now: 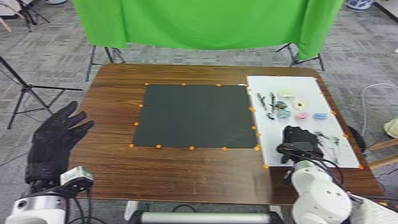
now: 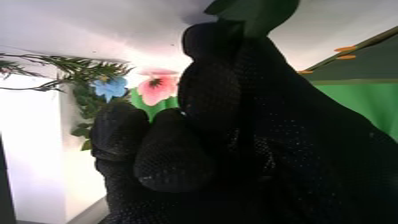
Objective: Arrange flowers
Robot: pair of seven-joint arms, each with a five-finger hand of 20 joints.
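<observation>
The robot's right hand, in a black fabric glove (image 1: 300, 136), is over the near part of a white rectangular board (image 1: 311, 85) — its fingers curled in, a smooth dark green leaf (image 2: 259, 14) pinched between their tips and the thumb. I cannot tell what else belongs to that leaf.

The flowers for arranging lie on the board, mostly just beyond the hand: a pink bloom (image 1: 302, 115) and a light blue bloom (image 1: 320, 116) side by side, and a dusty blue-green cluster (image 1: 283, 114) near them, a little to their left. Farther from the hand come a cream flower with a yellowish centre (image 1: 298, 105) and, beyond that, a pale yellow-green flower (image 1: 286, 93). Dark thin twigs (image 1: 262, 100) lie beyond the hand and to its left, while fine grey-green sprigs (image 1: 334, 142) spread just to its right.

Left of the hand is a dark grey square mat (image 1: 195, 115) with small orange tabs (image 1: 192, 147) along its edges, on the brown wooden table (image 1: 111, 100). The left hand (image 1: 60, 131), well apart from the right — open, fingers spread — is at the table's left edge.
</observation>
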